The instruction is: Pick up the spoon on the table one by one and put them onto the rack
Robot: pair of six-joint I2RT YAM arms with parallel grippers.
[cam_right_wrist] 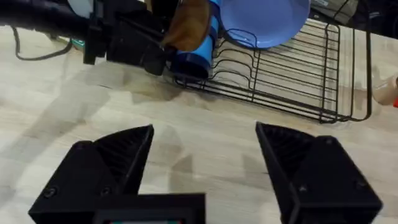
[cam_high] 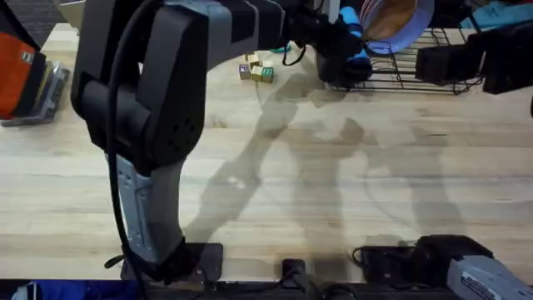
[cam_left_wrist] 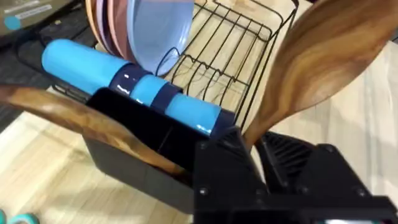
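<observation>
Left gripper (cam_left_wrist: 261, 155) at the black holder end of the rack (cam_right_wrist: 292, 81), which stands near the table's (cam_high: 333, 183) far edge. Its jaws pinch the handle of a wooden spoon (cam_left_wrist: 323, 62), whose bowl rises tilted above the rack's wire bars. A second wooden spoon (cam_left_wrist: 81, 121) rests slanted in the holder (cam_left_wrist: 130, 149), beside a blue cylinder (cam_left_wrist: 118, 78); plates (cam_left_wrist: 155, 31) stand in the bars. Right gripper (cam_right_wrist: 205, 168), jaws spread wide, hangs above bare table on the near side of the rack, well apart from both spoons.
</observation>
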